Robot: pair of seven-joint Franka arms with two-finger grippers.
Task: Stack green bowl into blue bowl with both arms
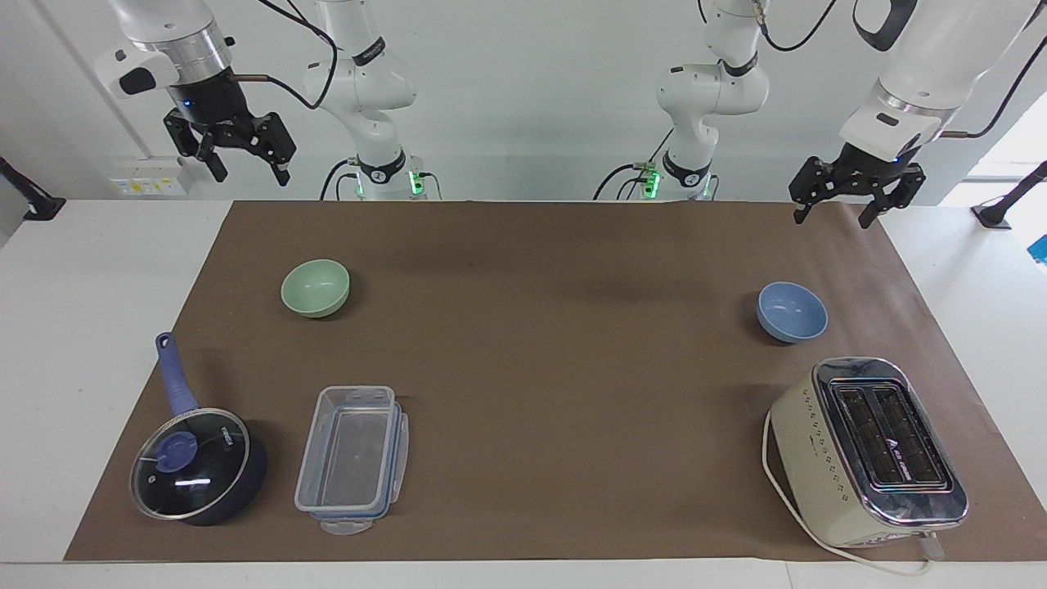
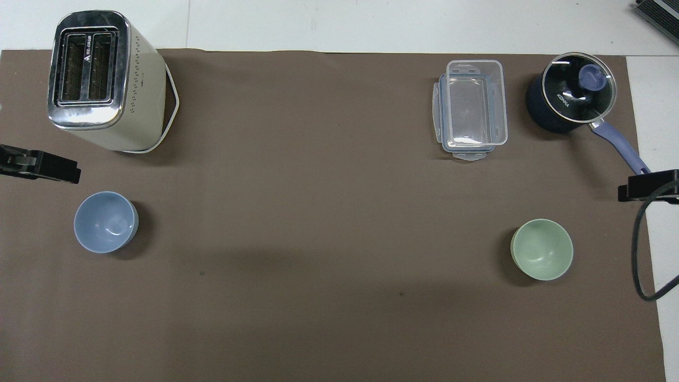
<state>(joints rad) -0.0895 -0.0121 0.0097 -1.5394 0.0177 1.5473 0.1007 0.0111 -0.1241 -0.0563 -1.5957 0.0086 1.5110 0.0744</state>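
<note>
The pale mint-green bowl stands upright and empty on the brown mat toward the right arm's end of the table. The periwinkle-blue bowl stands upright and empty toward the left arm's end. My right gripper hangs open and empty, high over the right arm's end of the table, apart from the green bowl. My left gripper hangs open and empty over the mat's corner at the left arm's end, apart from the blue bowl. Only their tips show in the overhead view.
A cream toaster with a white cord stands farther from the robots than the blue bowl. A clear lidded plastic box and a dark blue saucepan with a glass lid stand farther out than the green bowl. The brown mat covers the table.
</note>
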